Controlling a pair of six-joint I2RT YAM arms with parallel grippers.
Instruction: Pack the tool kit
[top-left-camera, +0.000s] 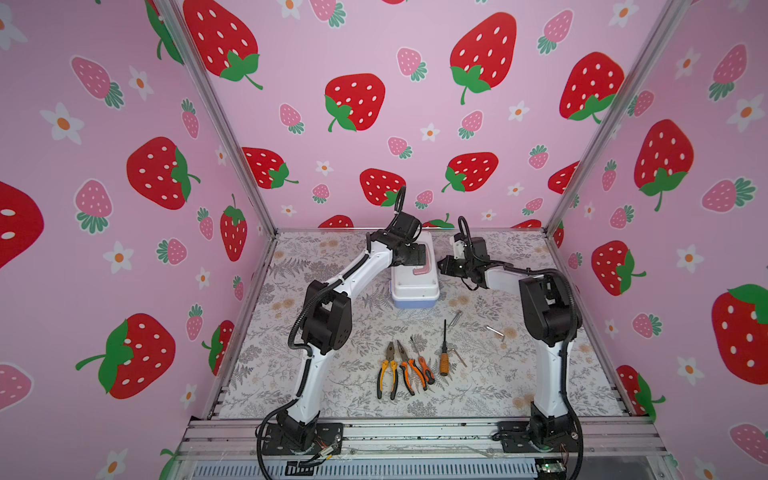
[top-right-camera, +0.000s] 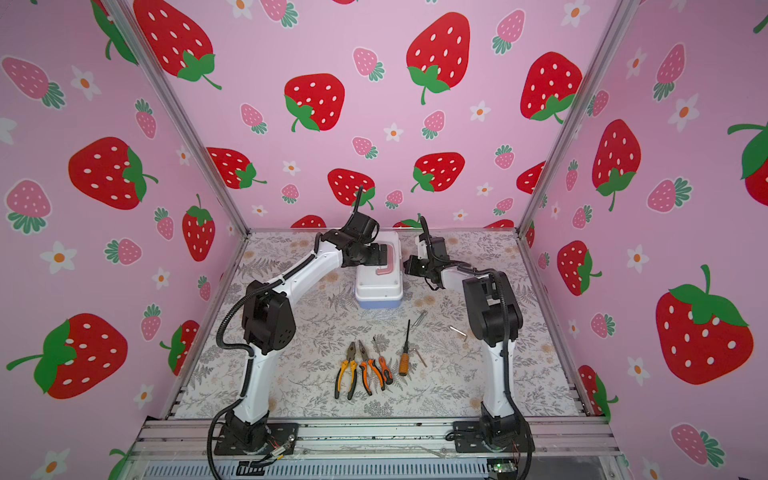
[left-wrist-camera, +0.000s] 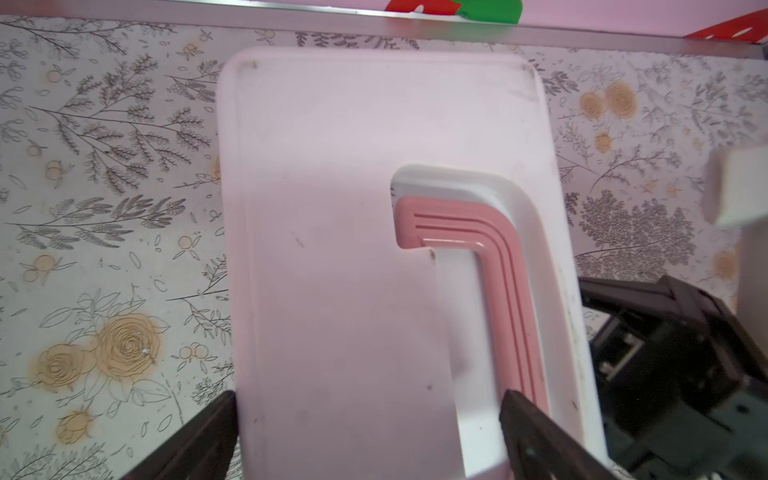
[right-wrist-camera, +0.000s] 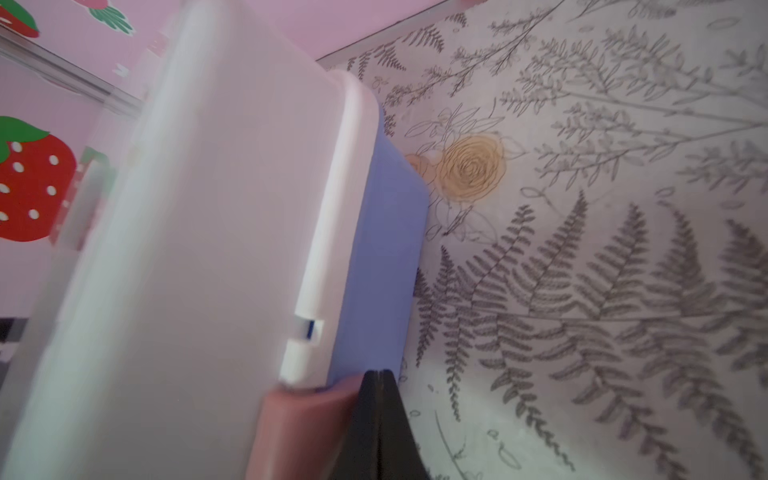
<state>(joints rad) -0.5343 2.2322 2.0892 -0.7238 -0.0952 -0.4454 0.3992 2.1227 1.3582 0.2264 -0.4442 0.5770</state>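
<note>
1. Found box (top-left-camera: 415, 286) closed at rear, long axis front-to-back;
2. Saw left gripper (left-wrist-camera: 368, 395) spread wide over lid (left-wrist-camera: 332, 249), empty;
3. Saw right gripper (right-wrist-camera: 377, 382) pinched shut, empty, just beside right-side latch (right-wrist-camera: 299, 415); judged that arm nearer.

I see the floral-papered table (top-left-camera: 324, 386) carrying the closed tool kit box (top-left-camera: 414, 291) toward its back. Nearer the front lie two orange-handled pliers (top-left-camera: 387, 370) with screwdrivers (top-left-camera: 444, 363) just beside them. Hex keys (top-left-camera: 494, 331) are scattered to their right.
</note>
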